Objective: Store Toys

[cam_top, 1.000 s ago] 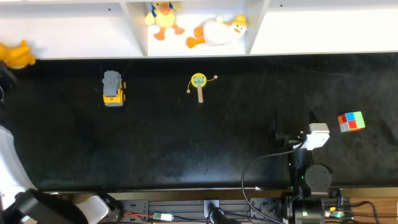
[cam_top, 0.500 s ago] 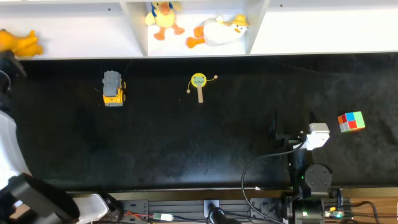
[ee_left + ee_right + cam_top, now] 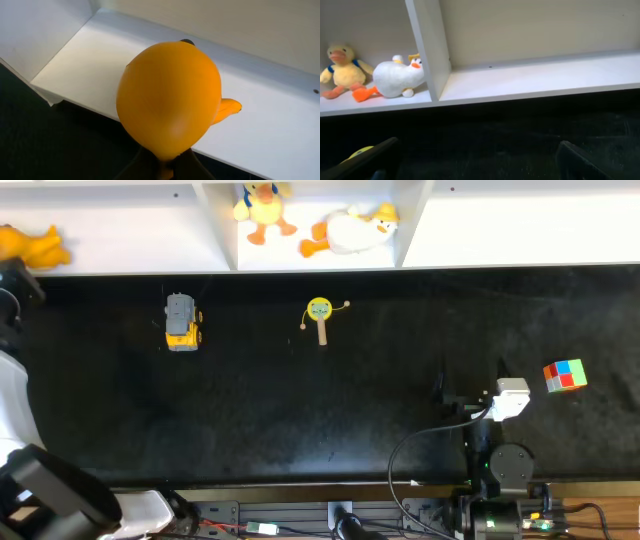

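**A:** Which way is the orange toy (image 3: 170, 100) found from the left end effector (image 3: 165, 162)?

**B:** Straight ahead of it. The left end effector is clamped on the toy's lower end, and the round body is carried beyond the fingers, towards the shelf (image 3: 280, 135). The toy's long axis is judged to run out from the fingers into the left compartment. A small orange nub is seen sticking out to one side.

**A:** Is the toy set down?

**B:** That cannot be told. The white shelf floor is seen below and behind the toy and the dark bench (image 3: 300, 410) on the near side, but the underside is hidden by the toy's own bulk. From above, the toy is seen just inside the compartment's front edge.

**A:** And the right end effector (image 3: 477, 159)?

**B:** It is held wide apart with nothing in it, well above the bench, faced towards the shelf. The colour cube (image 3: 565, 375) lies near it, off to its right. The truck (image 3: 181, 321) and the rattle (image 3: 320, 318) lie well apart from it; the truck is nearer the left arm.

**A:** What is hard to make out?

**B:** What kind of figure the orange toy is. The yellow duck (image 3: 262, 207) and the white duck (image 3: 350, 230) are stored in the middle compartment.
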You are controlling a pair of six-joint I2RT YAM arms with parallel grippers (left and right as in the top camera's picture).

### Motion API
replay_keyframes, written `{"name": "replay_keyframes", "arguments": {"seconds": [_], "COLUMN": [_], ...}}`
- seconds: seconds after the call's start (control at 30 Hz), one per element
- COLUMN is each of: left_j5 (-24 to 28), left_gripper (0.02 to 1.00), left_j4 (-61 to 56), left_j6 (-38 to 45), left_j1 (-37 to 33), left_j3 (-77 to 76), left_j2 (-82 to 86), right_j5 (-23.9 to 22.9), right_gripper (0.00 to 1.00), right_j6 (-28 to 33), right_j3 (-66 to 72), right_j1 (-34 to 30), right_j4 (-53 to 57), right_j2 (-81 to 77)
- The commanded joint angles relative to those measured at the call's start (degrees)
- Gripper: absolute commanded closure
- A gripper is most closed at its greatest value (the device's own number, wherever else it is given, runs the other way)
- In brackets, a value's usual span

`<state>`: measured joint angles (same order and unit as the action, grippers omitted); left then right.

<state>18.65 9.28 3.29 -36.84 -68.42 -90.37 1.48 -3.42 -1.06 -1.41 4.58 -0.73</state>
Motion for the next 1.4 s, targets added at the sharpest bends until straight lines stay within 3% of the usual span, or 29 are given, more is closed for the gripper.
{"name": "replay_keyframes", "arguments": {"seconds": [0.03,0.7,0.9,1.4], "left_j5": [-0.13,0.48,-2.58,-3.80], "left_gripper": [0.980,0.980,0.980,0.980], "left_j4": [-0.72,-2.80,-3.04,-4.55], "left_j6": [-0.81,-0.33,-0.31,1.36], "left_j1": [-0.04,2.64,3.82,3.82], "left_j3": [-2.05,-2.16,-2.16,-2.16], "left_j2": [-1.18,-2.89,-2.91,-4.02], "right_j5": [0.17,0.17,0.17,0.17], "right_gripper": [0.005,0.005,0.005,0.005], "right_j6": [-0.46,-0.46,-0.48,-0.46], "right_j3": [0.79,0.79,0.79,0.79], "right_j1": [-0.11,-0.11,-0.11,-0.11], "right_j4": [-0.15,-0.15,-0.15,-0.15], "right_j2": [0.52,0.52,0.52,0.52]}}
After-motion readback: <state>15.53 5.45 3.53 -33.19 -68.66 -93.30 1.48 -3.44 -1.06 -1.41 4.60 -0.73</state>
